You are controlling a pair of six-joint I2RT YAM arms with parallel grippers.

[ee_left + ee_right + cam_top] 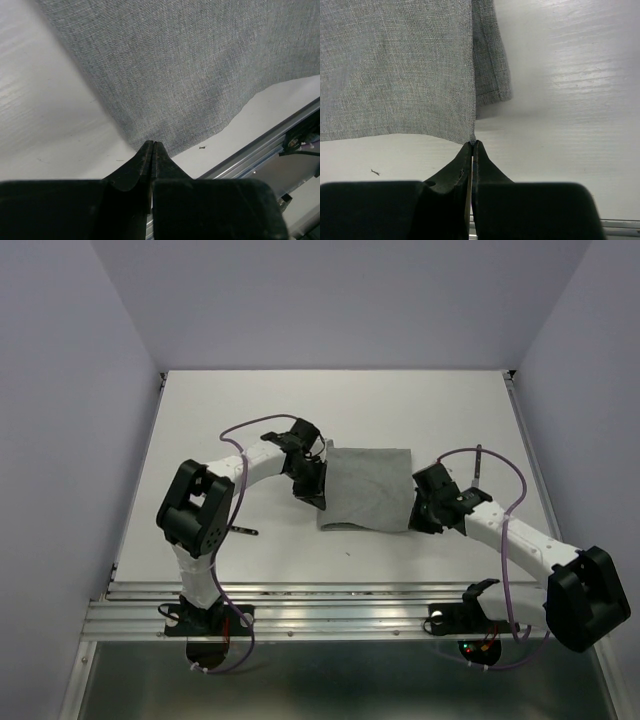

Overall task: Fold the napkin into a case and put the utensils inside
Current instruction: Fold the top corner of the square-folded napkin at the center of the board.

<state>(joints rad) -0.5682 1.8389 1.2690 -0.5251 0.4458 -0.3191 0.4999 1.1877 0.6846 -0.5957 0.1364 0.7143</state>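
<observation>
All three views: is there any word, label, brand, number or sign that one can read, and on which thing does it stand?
No text can be read in any view.
napkin: plain grey cloth, no print or tag visible.
table: bare white surface, no writing.
left arm and right arm: no legible label; any marking on them is too small to tell.

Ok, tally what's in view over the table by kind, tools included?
Grey napkin: 1
Thin dark utensils: 2
Tools, both pinching the cloth, left tool and right tool: 2
Total: 5
</observation>
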